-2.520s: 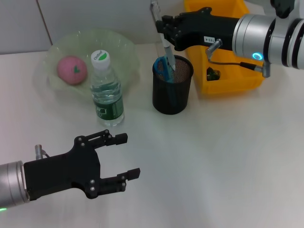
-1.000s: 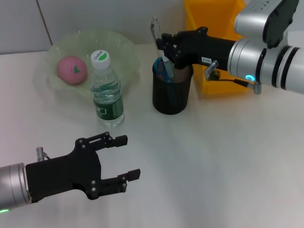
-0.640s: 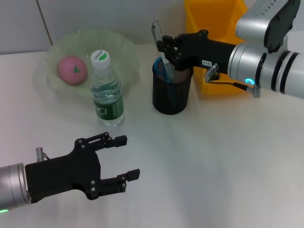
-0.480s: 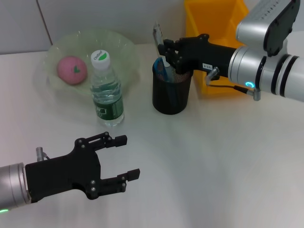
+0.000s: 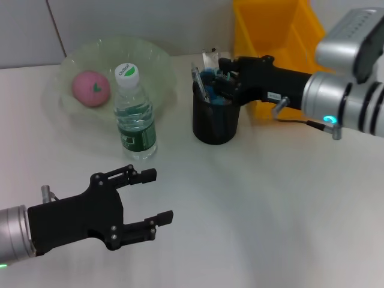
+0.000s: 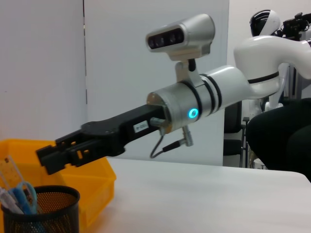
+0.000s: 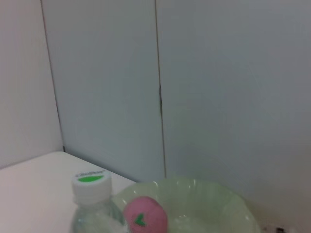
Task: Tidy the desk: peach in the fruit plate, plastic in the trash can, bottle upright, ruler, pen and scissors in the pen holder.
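- Now the right gripper (image 5: 223,77) sits low at the pen holder's (image 5: 217,117) far rim. A moment ago it held the pen (image 5: 198,83) clamped upright above the cup.
- The pen leans loose against the holder's left rim, beside the blue-handled scissors (image 6: 23,196); the fingers look parted and off it, so I read it as let go.
- The left gripper (image 5: 147,197) hovers near and left over the table (image 5: 270,210), fingers spread, empty, about where it was.
- The peach (image 5: 91,87) lies in the fruit plate (image 5: 159,60), far left.
- The bottle (image 5: 133,114) stands upright, just near of the plate.
- The yellow bin (image 5: 282,36) is far right; I can't see inside it.
- My guess: the last item is filed and the desk is nearly done; only the arm's pull-back remains, and it mustn't catch the pen.
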{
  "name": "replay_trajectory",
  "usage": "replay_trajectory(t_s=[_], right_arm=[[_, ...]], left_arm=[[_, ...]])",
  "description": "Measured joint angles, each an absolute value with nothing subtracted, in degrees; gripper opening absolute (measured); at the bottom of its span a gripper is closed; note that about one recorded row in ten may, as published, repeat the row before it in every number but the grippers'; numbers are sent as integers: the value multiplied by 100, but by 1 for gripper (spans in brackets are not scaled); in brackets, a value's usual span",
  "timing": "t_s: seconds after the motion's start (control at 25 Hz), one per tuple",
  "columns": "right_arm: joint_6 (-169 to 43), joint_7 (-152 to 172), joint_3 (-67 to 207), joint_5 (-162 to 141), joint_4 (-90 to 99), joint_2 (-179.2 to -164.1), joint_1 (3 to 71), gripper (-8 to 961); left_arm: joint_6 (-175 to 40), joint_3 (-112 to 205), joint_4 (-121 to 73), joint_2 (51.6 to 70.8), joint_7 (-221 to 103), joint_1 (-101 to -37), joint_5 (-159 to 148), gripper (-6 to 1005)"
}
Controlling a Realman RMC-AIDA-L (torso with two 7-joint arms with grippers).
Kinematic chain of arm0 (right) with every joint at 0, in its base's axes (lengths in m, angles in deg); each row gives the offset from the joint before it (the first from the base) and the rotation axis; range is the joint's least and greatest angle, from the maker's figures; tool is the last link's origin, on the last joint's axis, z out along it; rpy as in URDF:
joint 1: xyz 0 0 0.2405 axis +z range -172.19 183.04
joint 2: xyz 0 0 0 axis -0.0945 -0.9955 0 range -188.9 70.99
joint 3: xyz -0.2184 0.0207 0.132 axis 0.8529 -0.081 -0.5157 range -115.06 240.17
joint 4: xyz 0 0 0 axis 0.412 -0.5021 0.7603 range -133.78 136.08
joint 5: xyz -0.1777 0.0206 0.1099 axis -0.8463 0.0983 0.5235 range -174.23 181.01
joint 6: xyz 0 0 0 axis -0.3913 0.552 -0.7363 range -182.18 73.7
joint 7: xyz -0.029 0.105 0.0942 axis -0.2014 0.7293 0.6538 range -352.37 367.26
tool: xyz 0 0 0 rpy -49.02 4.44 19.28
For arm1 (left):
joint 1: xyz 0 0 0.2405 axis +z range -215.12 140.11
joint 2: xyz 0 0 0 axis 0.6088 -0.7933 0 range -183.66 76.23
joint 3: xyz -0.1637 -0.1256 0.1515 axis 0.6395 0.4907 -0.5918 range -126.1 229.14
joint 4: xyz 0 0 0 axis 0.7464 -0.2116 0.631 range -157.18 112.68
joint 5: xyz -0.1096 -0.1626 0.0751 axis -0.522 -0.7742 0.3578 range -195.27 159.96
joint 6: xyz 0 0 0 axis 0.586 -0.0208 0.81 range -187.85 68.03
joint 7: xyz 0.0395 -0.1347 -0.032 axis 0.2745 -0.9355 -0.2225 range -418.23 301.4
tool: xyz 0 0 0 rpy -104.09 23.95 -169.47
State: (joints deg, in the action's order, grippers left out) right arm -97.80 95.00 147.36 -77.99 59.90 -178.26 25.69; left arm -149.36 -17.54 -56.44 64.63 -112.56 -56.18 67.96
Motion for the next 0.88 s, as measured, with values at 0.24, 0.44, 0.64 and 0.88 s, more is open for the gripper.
replay_trajectory(t_s=[0.24,0.44,0.64,0.88], right_arm=[[-12181,9574,13267,-7562,6346,-17790,2102,429],[-14520,9290,11325,-8031,5550,-17513,2055,735],[-15543,8777,10371,-8147,4754,-17331,2002,820],[-15622,8535,10382,-9229,5019,-17551,2121,819]], left_arm=[[-15226,-1482,-5644,6443,-11380,-5557,6796,765],[-15594,-1254,-5644,6428,-11419,-5460,6830,765],[-15742,-1251,-5644,6423,-11454,-5432,6839,765],[-15753,-1309,-5644,6415,-11502,-5454,6846,765]])
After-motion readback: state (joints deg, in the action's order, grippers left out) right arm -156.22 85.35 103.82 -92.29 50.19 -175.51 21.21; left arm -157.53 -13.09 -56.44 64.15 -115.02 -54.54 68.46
